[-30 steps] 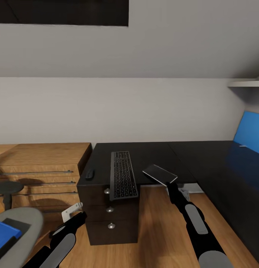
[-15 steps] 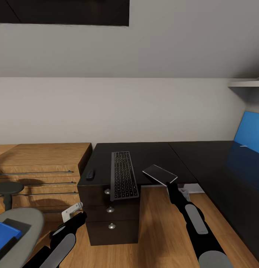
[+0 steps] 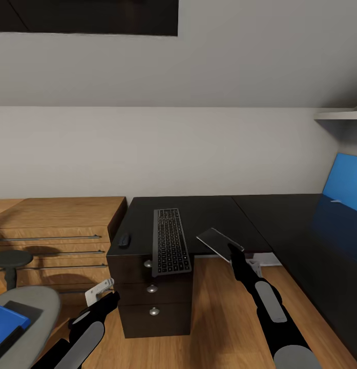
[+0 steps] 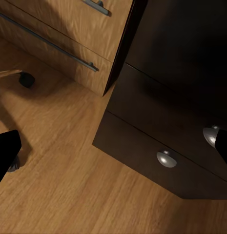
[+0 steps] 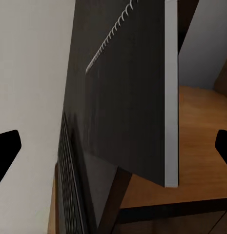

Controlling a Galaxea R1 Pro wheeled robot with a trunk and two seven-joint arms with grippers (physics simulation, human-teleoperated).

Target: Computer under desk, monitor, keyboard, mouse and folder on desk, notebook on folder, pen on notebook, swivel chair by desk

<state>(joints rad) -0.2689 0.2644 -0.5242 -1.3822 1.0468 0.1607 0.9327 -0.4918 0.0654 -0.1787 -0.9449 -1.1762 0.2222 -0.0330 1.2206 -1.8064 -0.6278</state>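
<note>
A dark spiral-bound notebook (image 3: 216, 239) lies tilted at the black desk's (image 3: 209, 210) front edge, overhanging it. My right gripper (image 3: 233, 252) is at the notebook's near corner, and the right wrist view has the notebook (image 5: 128, 92) between wide-open fingertips (image 5: 6, 152). The keyboard (image 3: 169, 240) lies on the desk with its near end past the edge. A black mouse (image 3: 124, 239) sits left of it. The blue-screened monitor (image 3: 346, 180) stands at the far right. The blue folder (image 3: 5, 322) rests on the grey swivel chair (image 3: 37, 307). My left gripper (image 3: 99, 292) hangs open beside the drawers.
A wooden dresser (image 3: 55, 230) with long handles stands left of the desk. The desk's drawer block (image 4: 162, 146) with round knobs is right in front of my left arm. A grey shelf (image 3: 339, 116) juts out at the upper right. Wooden floor lies under the desk opening.
My right gripper has risen slightly onto the notebook's near corner, and the notebook now looks more tilted and paler. The left arm, keyboard and mouse are unchanged.
</note>
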